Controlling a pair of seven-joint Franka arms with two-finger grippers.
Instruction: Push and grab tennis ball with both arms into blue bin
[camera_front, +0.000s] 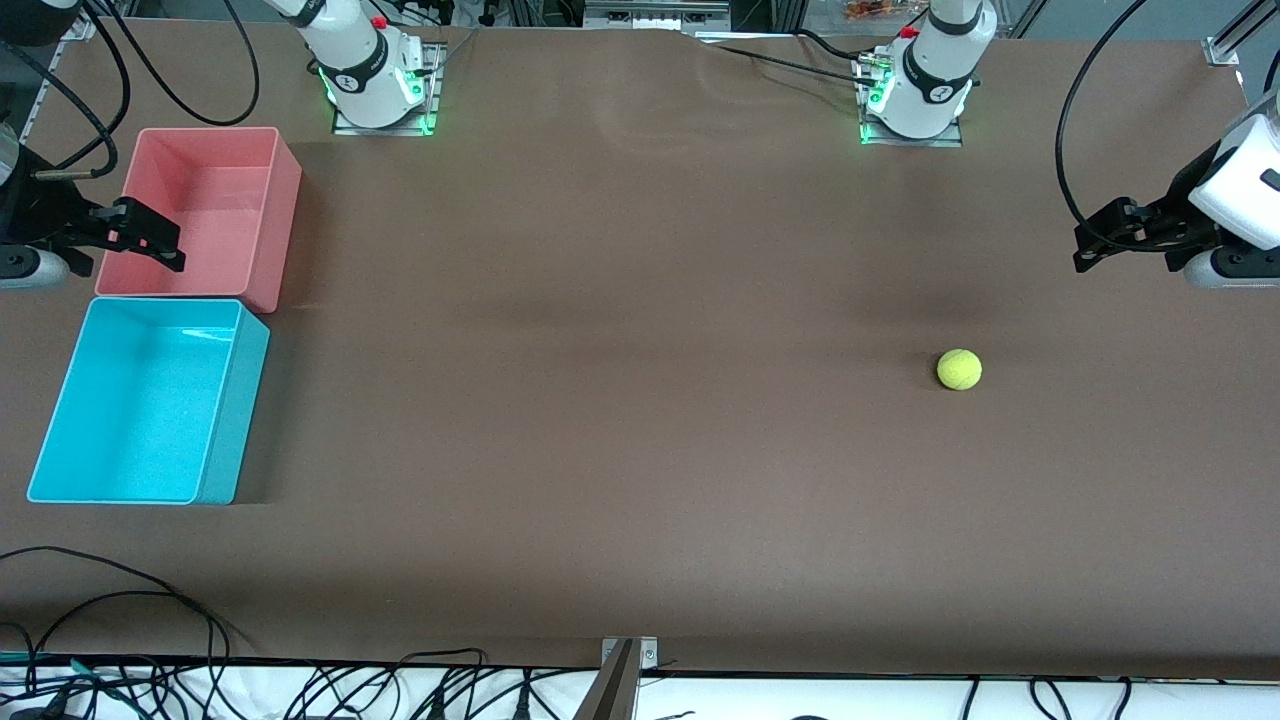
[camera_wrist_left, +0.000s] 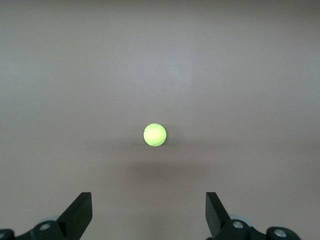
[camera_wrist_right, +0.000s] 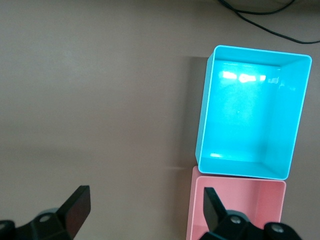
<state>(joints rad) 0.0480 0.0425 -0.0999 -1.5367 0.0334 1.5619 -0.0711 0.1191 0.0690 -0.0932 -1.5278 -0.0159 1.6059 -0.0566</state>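
Left gripper (camera_front: 1085, 250) is hanging with fingers (camera_wrist_left: 80, 212) spread wide apart, gripping nothing, up over the tabletop (camera_front: 640, 400) at the left arm's end. Right gripper (camera_front: 170, 250) is likewise showing fingers (camera_wrist_right: 77, 210) wide apart and empty, hovering over the rim of the pink-red bin (camera_front: 205, 215) at the right arm's end. Both arms are waiting at their own table ends.

Tennis ball (camera_front: 959, 369) is sitting on bare tabletop toward the left arm's end, well apart from both bins, nearer the front camera than the spot under the left gripper; in the left wrist view the ball (camera_wrist_left: 155, 135) is lying clear of the fingertips, untouched.

Blue bin (camera_front: 150, 400) is standing at the right arm's end, touching the pink-red bin, which is lying farther from the front camera. Both bins are showing empty interiors. Cables (camera_front: 120, 600) are trailing along the tabletop's near edge.
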